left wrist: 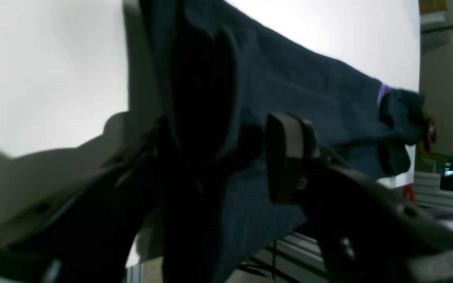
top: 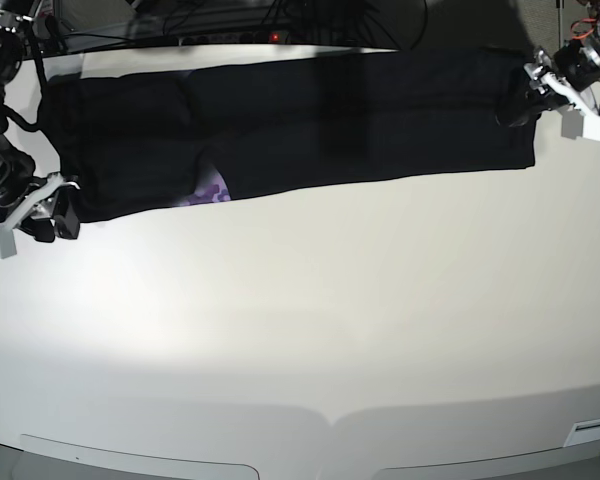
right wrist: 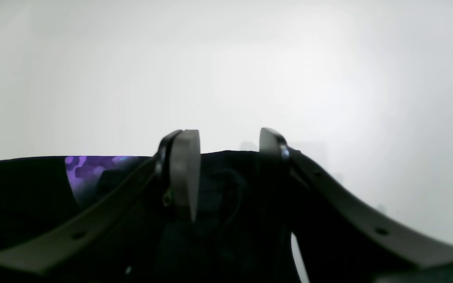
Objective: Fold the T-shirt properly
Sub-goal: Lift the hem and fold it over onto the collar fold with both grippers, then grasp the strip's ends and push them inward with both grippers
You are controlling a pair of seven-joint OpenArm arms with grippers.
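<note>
The T-shirt (top: 310,125) lay folded into a long dark band across the far part of the white table (top: 310,330), reaching from one arm to the other. In the base view a small patch of purple print (top: 212,192) showed at its near edge, closer to the side of the right arm. The right end effector (top: 42,215) stood at the corner of the cloth on that side. In the right wrist view its two fingers (right wrist: 185,169) were apart, with dark cloth lying between and below them, and the purple print (right wrist: 92,169) was visible just beside one of them; I could not tell from the pictures whether the fingers pressed the cloth or only stood over it. The left end effector (top: 540,90) was at the opposite end of the band, at the table's edge. In the left wrist view its fingers (left wrist: 289,153) stood wide apart, and a thick fold of the T-shirt (left wrist: 309,94) hung between them and over the table's edge, touching at least the dark finger on the left of that view. A firm grip was not clear there either.
</note>
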